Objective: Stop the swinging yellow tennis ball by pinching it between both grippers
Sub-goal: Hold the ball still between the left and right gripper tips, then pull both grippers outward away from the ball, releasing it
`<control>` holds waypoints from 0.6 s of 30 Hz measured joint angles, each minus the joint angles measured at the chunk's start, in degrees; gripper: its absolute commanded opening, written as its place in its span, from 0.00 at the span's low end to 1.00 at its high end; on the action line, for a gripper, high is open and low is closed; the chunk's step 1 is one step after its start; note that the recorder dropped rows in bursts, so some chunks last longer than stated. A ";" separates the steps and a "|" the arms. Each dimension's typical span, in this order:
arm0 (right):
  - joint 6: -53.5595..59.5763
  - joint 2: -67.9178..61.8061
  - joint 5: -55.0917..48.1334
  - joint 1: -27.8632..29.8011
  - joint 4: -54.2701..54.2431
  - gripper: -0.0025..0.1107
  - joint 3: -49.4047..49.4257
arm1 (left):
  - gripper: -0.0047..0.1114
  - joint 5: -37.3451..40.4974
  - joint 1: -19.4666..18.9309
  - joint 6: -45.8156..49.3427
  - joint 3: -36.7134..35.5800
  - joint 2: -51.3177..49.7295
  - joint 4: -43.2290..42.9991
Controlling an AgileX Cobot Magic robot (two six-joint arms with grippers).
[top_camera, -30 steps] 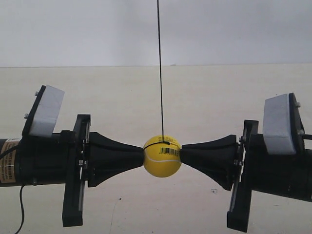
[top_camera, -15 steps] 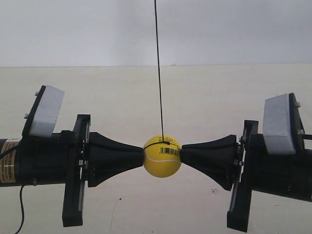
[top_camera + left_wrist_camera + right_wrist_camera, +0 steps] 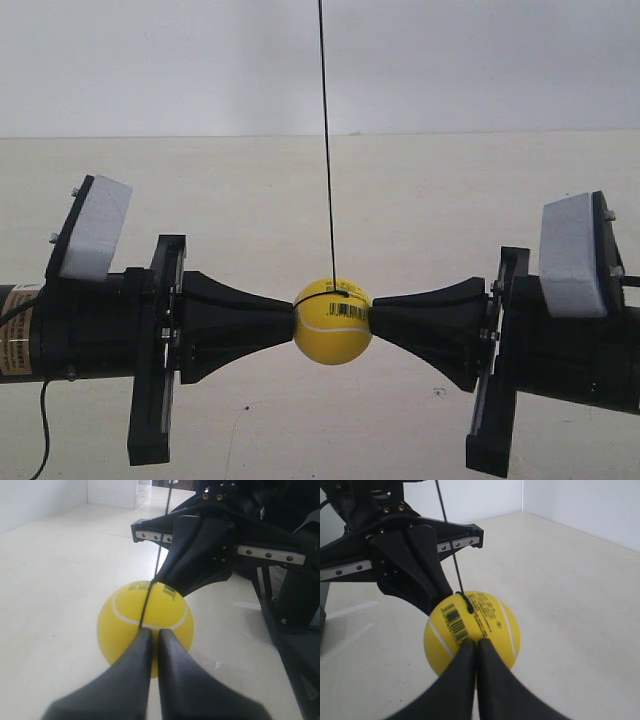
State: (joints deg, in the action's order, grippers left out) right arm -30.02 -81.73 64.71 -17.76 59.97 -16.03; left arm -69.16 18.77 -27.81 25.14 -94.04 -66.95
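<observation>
Yellow tennis ball point(image 3: 333, 335): hangs on a thin black string point(image 3: 326, 150) and sits directly between two opposed claw tips, level with both.
Left claw point(image 3: 154, 632): fingers together, forming one tapered tip. The tip presses against the ball's side, at the white seam point(image 3: 120, 616).
Right claw point(image 3: 476, 642): fingers together in the same way. The tip presses against the ball's side, just beside the barcode label point(image 3: 456, 622).
Opposition: in each wrist view, the other claw's black cone meets the far side of the ball.
Arm at the exterior view's left point(image 3: 100, 330): horizontal, with its cone tip touching the ball.
Arm at the exterior view's right point(image 3: 560, 340): horizontal, with its cone tip touching the opposite side.
Arm identity: cannot tell from the exterior view.
String: near vertical, attached at the ball's top.
Pale grey blocks point(image 3: 95, 230) point(image 3: 572, 255): one on each arm, well apart from the ball.
</observation>
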 measured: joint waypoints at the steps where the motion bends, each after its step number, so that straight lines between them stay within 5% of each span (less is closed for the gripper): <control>1: 0.00 0.00 0.00 0.00 0.00 0.02 0.00 | 0.08 0.00 0.00 0.00 0.00 0.00 0.00; 10: 0.00 0.00 -0.09 0.00 -0.86 0.02 0.00 | 0.08 0.00 -0.33 0.00 0.00 0.00 1.36; 18: 0.00 1.00 -7.45 0.00 -7.63 0.02 0.00 | 0.08 4.96 -5.64 -5.67 0.00 0.93 8.33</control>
State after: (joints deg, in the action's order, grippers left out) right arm -30.02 -80.72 57.27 -17.76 52.34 -16.03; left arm -64.20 13.13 -33.48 25.14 -93.11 -58.62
